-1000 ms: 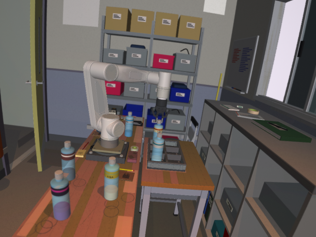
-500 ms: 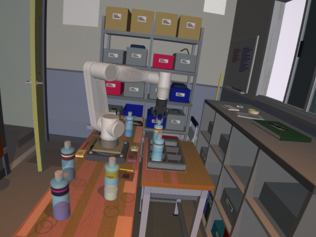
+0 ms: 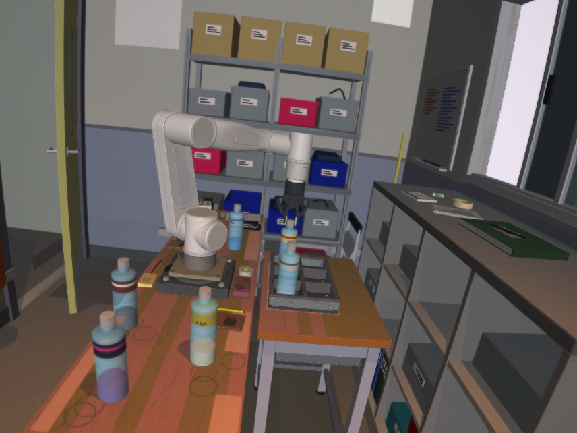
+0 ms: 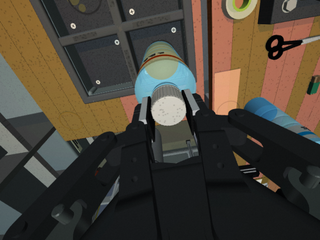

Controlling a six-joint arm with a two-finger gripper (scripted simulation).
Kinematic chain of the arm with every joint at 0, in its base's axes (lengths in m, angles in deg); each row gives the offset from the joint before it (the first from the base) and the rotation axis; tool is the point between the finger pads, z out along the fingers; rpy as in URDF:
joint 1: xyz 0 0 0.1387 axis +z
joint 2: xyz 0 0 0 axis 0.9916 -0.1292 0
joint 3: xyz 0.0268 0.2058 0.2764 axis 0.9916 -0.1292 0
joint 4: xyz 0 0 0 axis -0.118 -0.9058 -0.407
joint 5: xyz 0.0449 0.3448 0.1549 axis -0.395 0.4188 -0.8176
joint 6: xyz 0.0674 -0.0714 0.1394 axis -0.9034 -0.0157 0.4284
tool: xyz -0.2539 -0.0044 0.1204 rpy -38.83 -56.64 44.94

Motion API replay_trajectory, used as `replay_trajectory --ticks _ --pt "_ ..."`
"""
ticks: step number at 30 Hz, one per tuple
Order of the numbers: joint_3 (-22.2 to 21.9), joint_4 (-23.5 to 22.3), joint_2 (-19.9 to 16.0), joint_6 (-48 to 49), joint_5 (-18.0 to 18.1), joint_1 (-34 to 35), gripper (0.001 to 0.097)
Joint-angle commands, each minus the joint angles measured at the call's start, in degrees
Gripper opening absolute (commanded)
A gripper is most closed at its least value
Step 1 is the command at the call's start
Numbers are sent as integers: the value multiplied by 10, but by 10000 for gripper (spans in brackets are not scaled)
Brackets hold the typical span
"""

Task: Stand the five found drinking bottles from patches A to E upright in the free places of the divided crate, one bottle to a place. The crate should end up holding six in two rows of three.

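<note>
The lower half of the held bottle (image 3: 288, 236) (image 4: 165, 72) is hidden behind the striped bottle (image 3: 288, 274) standing in the crate's near left place. My gripper (image 3: 291, 216) (image 4: 167, 109) is closed on the held bottle's cap, keeping it upright over the far left place of the divided crate (image 3: 305, 283) (image 4: 117, 37). On the long workbench stand the blue bottle (image 3: 235, 227) (image 4: 280, 120) by the arm's base, the yellow-banded bottle (image 3: 203, 326), the brown-banded bottle (image 3: 124, 293) and the pink-banded bottle (image 3: 110, 357).
The crate sits on a small side table (image 3: 319, 318). A tape roll (image 3: 245, 271) (image 4: 241, 0), scissors (image 4: 280, 46) and the arm's base plate (image 3: 197, 274) lie on the workbench. Grey cabinets (image 3: 461, 308) stand to the right, shelves (image 3: 274, 130) behind.
</note>
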Motion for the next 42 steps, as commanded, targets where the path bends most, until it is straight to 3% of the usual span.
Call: replay_trajectory --ticks 1,9,29,42 --pt "1 0 0 0 0 0 80" --pt "0 0 0 0 -1 0 90" --pt "-1 0 0 0 -1 0 490" --pt "3 0 0 0 3 0 500"
